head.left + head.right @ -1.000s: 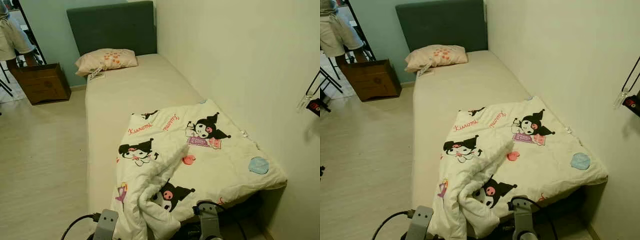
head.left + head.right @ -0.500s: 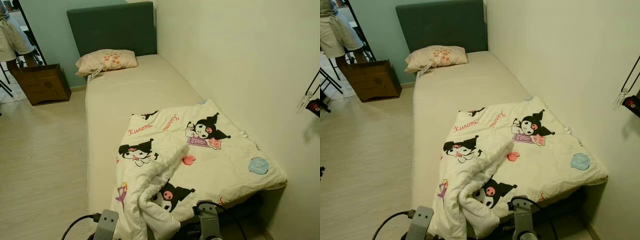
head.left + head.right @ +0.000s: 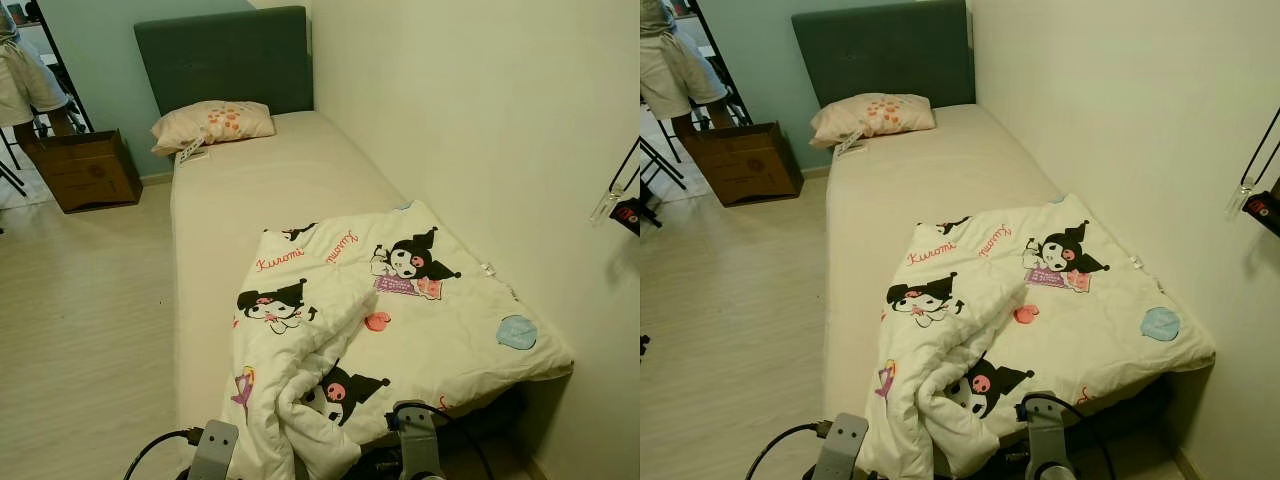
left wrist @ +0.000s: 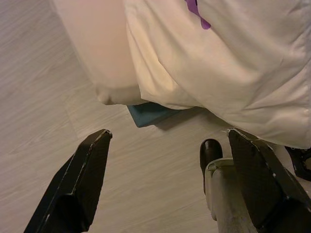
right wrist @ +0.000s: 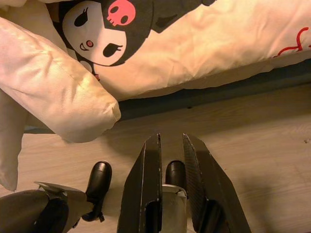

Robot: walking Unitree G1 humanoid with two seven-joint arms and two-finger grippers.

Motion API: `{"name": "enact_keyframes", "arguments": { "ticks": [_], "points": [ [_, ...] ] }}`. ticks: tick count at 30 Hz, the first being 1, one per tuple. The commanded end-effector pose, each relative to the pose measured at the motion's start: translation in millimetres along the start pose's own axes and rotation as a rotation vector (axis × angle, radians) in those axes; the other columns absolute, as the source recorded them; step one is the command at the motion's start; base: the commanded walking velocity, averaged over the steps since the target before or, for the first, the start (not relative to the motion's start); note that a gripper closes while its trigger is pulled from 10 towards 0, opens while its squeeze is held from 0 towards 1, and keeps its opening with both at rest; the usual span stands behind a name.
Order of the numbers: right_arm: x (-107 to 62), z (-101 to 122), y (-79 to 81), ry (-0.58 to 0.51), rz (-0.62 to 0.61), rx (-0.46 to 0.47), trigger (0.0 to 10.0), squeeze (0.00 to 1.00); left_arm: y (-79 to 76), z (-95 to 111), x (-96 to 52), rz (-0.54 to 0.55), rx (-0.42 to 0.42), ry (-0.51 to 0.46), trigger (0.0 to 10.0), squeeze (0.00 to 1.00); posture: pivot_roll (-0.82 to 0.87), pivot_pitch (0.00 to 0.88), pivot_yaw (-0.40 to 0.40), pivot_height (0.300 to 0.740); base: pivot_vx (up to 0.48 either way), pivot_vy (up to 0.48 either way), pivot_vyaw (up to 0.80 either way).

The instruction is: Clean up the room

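Head views: cartoon-print quilt [image 3: 400, 310] bunched on the bed's [image 3: 260, 190] near end, near-left corner drooping off the edge; pillow [image 3: 212, 122] far, by the headboard.
Left wrist: left pincer [image 4: 170, 179] wide open, empty, over floor, quilt hanging beyond its tips.
Right wrist: right pincer [image 5: 171, 170] nearly closed, empty, quilt edge just beyond.

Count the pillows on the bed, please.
1. The pillow lies at the head of the bed, against the headboard. Another could be hidden under the blanket.
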State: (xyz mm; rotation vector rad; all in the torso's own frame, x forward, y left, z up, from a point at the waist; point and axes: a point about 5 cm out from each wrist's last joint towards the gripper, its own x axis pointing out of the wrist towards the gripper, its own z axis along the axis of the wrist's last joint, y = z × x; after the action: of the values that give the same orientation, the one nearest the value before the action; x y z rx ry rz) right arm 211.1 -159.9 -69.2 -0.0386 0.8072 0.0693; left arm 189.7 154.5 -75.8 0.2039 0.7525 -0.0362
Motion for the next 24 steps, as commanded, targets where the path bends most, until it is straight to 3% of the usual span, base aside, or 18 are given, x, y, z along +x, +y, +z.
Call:
{"name": "enact_keyframes", "arguments": {
  "ticks": [1,24],
  "points": [
    [-0.8,-3.8,2.3,0.009,0.009,0.002,10.0,0.00,-0.8,-4.6,-1.3,-0.004,0.012,0.017,10.0,0.00,-0.05,0.044,0.013,0.740,0.000,0.000,0.00],
    [-0.2,-1.5,2.7,0.002,0.008,0.009,10.0,0.00,1.9,-3.9,-0.4,0.001,-0.008,0.025,10.0,0.00,-0.04,0.053,0.012,0.740,0.000,0.000,0.00]
  ]
}}
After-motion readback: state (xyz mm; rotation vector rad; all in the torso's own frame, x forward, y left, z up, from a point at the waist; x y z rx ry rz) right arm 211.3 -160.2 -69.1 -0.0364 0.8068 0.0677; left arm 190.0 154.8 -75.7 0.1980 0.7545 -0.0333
